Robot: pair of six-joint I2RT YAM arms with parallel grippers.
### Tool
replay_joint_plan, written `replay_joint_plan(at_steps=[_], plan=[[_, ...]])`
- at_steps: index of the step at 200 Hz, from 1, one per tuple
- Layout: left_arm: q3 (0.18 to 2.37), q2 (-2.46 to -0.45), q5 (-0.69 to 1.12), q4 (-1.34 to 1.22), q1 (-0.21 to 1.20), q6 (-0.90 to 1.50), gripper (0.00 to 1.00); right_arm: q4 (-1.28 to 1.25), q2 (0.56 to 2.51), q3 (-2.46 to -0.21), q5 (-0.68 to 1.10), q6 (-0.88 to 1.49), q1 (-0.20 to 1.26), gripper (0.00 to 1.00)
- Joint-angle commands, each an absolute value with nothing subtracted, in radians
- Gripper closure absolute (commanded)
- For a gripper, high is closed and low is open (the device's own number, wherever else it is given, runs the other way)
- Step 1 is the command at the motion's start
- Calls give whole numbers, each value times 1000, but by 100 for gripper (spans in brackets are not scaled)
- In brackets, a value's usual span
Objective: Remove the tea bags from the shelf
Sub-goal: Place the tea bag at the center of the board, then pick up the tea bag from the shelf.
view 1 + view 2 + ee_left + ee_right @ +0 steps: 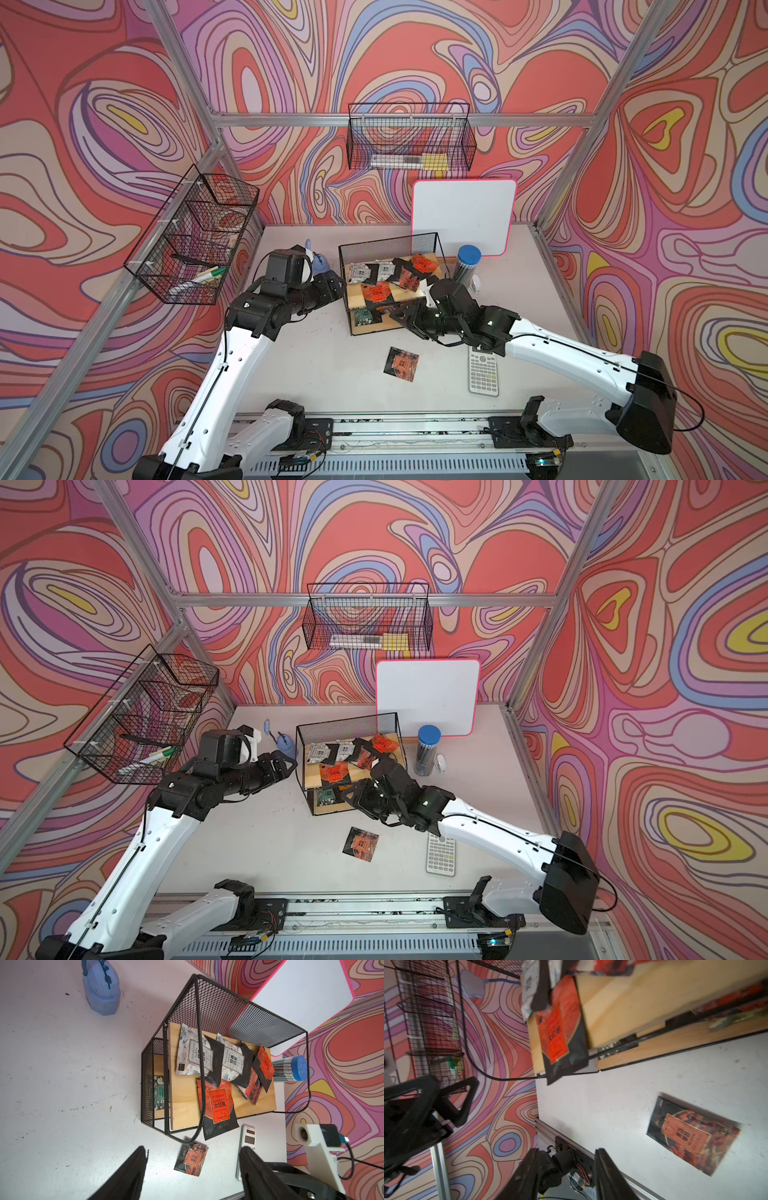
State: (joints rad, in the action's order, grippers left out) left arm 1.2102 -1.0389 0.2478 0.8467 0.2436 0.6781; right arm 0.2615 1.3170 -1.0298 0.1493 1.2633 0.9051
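**Tea bags crowd a wire shelf as two robot arms close in.** The two-tier shelf (382, 247) stands mid-tabletop (316, 374). Its long axis runs side to side, slightly skewed, with the mesh back toward the rear wall and the open front toward the robot's base.

We see most of the tea bags (388, 274) heaped on its top board (185, 1093), lying flat and overlapping at odd angles. Two silver-white sachets (194, 1053) at the back read "WHITE TEA". A red-and-black sachet (218, 1105) reads "DA HONG PAO" with the characters 大红袍. It lies lengthwise front to back, and its black lower end hangs over the board's front edge. On the lower board, a green sachet (161, 1092) reads "JASMINE TEA".

One more black-and-orange sachet (401, 364) lies flat, label up, on the tabletop in front of the shelf. It is turned corner-on to the robot's base and sits apart from the white calculator (483, 370) on its right. Its label appears to carry Chinese characters, but we cannot read them.

The left gripper (193, 1151) hovers beside the shelf's left end, jaws spread wide with nothing between them. The right gripper (568, 1151) sits low at the shelf's front right corner, jaws partly apart and empty.
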Motion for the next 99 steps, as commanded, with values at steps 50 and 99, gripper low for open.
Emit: replay_joint_plan(at_steps=[50,99], plan=[[1172,-1098,223,779,250,695,27,64,1342,-1012,5,1586,952,48],[1222,-1038,35,894,250,763,30,91,1308,-987,-42,1621,963,49]])
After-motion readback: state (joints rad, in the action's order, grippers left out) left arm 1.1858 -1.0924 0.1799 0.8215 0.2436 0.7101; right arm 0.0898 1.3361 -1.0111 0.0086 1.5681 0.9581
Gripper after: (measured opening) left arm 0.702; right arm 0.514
